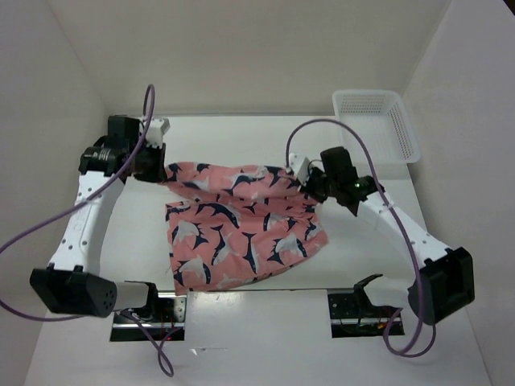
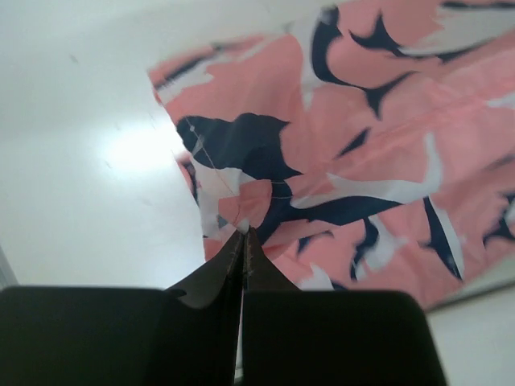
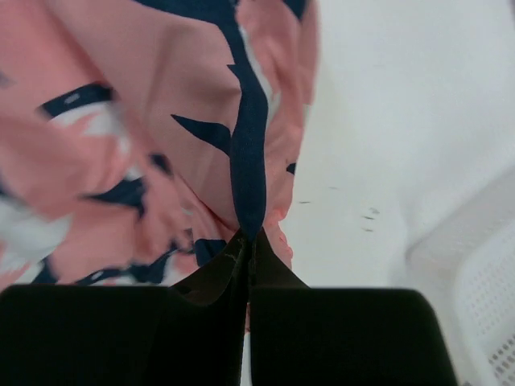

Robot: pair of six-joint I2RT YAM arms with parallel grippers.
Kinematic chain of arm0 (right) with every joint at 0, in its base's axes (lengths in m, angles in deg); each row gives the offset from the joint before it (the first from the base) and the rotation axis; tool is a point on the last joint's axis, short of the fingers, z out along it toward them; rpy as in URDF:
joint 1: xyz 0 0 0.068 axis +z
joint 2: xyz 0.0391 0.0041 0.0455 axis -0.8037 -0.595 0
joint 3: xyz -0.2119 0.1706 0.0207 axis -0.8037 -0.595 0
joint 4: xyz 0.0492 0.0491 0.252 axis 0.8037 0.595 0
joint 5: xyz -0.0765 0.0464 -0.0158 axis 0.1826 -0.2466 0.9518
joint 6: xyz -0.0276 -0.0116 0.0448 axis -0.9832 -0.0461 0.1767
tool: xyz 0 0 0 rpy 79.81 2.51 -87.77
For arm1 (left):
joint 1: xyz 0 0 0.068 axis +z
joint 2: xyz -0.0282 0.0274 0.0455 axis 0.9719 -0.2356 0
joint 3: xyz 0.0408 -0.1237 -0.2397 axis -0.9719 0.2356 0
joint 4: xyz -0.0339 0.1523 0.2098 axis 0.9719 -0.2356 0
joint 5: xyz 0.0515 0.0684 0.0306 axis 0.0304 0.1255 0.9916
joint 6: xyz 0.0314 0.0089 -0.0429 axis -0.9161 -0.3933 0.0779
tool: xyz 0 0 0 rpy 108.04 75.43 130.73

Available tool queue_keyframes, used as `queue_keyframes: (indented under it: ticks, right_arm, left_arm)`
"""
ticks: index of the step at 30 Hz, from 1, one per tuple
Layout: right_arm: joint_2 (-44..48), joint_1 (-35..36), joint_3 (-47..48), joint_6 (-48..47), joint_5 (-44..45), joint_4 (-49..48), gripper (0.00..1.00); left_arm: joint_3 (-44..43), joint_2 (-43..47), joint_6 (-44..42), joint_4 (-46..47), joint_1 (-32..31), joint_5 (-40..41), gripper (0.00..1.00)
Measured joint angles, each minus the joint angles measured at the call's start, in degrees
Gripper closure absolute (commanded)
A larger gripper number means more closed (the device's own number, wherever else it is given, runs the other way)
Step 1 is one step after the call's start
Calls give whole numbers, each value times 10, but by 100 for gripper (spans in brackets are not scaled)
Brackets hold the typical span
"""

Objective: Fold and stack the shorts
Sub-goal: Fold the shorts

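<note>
Both grippers are pinching the far edge of the shorts (image 1: 241, 233), one corner each. The left gripper (image 1: 165, 173) is closed tight on the far-left corner, with fabric caught right at the fingertips (image 2: 238, 245) in the left wrist view. The right gripper (image 1: 304, 181) is likewise clamped shut on the far-right corner, and a fold of cloth is bunching above its tips.

The held edge is running left to right between the two grippers, raised well off the table and sagging in the middle. The rest of the shorts is lying on the table (image 1: 338, 257), spreading from the fingers toward the arm bases, with the near hem sitting close to the table's near edge.

Judging by this, the fold is going to run far-to-near, so both arms are needing to travel together toward the bases. Neither is nearer; each is owning its corner.

The white mesh basket (image 1: 374, 129) is sitting at the far right, behind the right gripper and away from that path. Nothing is blocking the cloth.
</note>
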Motion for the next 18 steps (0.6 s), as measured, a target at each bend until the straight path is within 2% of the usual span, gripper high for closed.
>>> queue_keyframes:
  ticks: [4, 10, 15, 18]
  right_arm:
    - [48, 50, -49, -40, -17, 64, 100]
    - [61, 57, -51, -112, -24, 140, 100]
    - [98, 65, -49, -179, -33, 210, 100]
    - [109, 98, -50, -216, -28, 241, 100]
  left_arm:
    - [46, 58, 0, -89, -7, -33, 100]
    - [111, 91, 0, -186, -39, -18, 100]
    - [115, 144, 0, -207, -57, 23, 100]
    - [127, 175, 0, -202, -73, 45, 100]
